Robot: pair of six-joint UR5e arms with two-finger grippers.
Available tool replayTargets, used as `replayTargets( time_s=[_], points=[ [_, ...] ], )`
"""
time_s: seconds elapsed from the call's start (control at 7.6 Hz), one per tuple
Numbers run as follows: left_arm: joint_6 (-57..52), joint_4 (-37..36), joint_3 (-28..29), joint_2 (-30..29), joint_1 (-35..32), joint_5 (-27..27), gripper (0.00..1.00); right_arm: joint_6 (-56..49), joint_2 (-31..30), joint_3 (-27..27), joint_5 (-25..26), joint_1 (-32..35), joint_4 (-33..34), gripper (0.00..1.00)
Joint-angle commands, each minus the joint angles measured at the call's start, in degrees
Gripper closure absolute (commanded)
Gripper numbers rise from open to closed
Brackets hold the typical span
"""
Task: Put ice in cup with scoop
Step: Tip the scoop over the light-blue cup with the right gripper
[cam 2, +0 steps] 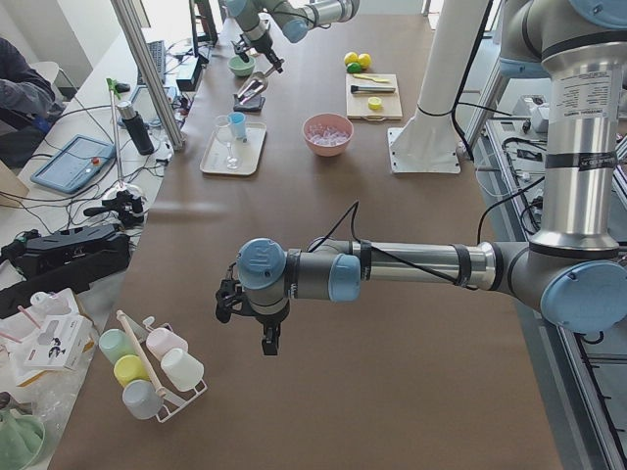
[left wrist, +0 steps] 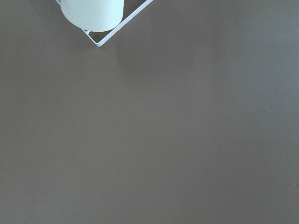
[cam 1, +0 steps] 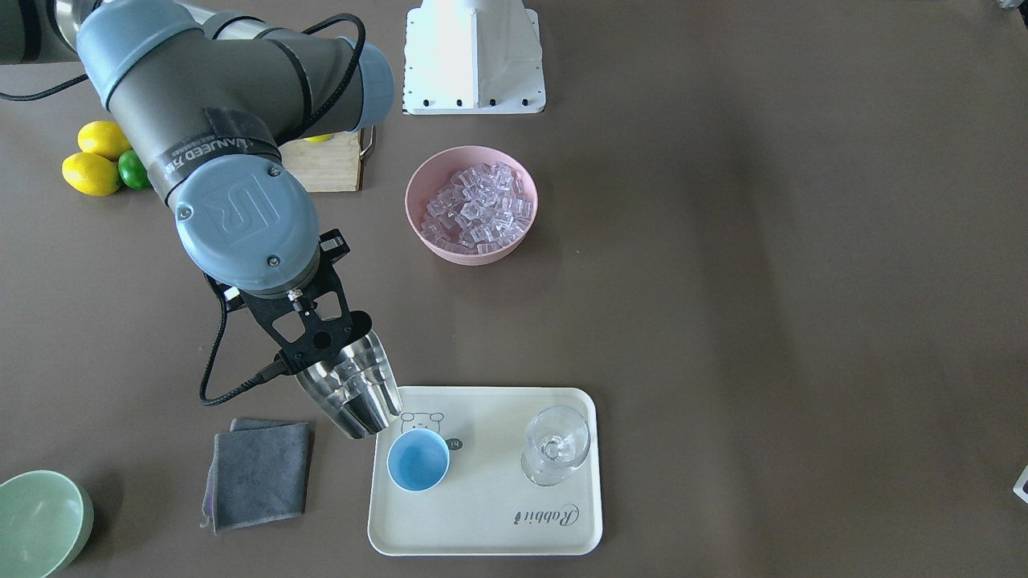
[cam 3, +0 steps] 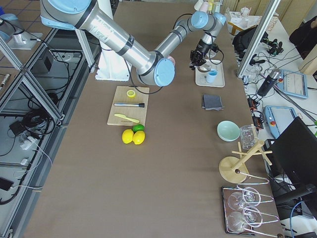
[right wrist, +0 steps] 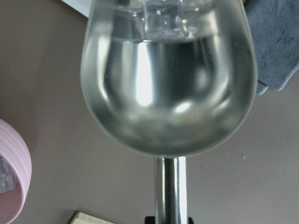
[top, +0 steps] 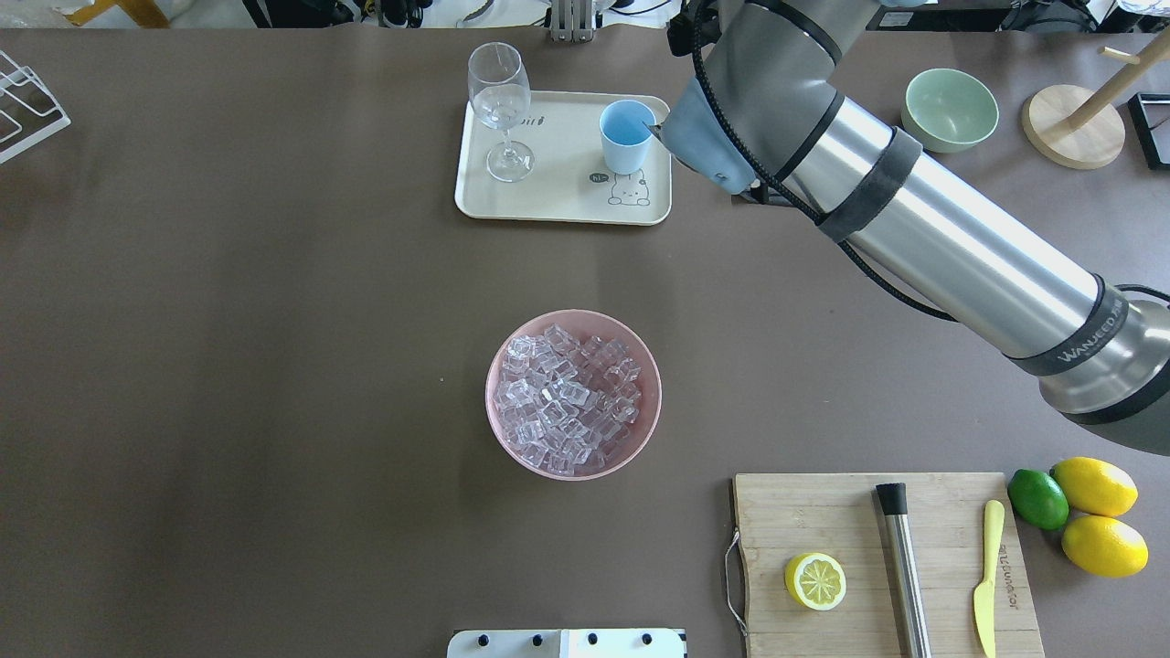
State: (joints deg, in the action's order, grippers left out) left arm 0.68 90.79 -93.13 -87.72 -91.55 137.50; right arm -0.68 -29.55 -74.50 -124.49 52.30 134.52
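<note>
Right wrist-mounted view looks straight down the handle: the right gripper [cam 1: 325, 343] is pinching the scoop [cam 1: 357, 393], though its fingers are hidden. The trough tips mouth-down right by the rim of the cup [cam 1: 418, 459], I'd say so the ice [right wrist: 161, 18] slides out; two or so cubes crowd its lip. The one cup looks empty on the tray [cam 1: 498, 522], beside one stemmed glass [cam 1: 556, 444]. One pink bowl [cam 1: 423, 229] holds the heap. The left gripper [cam 2: 269, 338] hangs far off; spread or closed, I cannot tell.
</note>
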Motion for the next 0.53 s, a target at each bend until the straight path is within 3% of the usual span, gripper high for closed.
replayTargets(
  time_s=[0.0,0.39],
  points=[
    [-0.07,0.00,0.85,0.35,-1.35,-0.04,0.02,-3.00,4.14,6.54,0.21,0.08,1.44,1.00],
    [-0.07,0.00,1.03,0.35,-1.35,-0.13,0.02,-4.42,5.29,7.80,1.18,0.08,2.42,1.00]
  ],
)
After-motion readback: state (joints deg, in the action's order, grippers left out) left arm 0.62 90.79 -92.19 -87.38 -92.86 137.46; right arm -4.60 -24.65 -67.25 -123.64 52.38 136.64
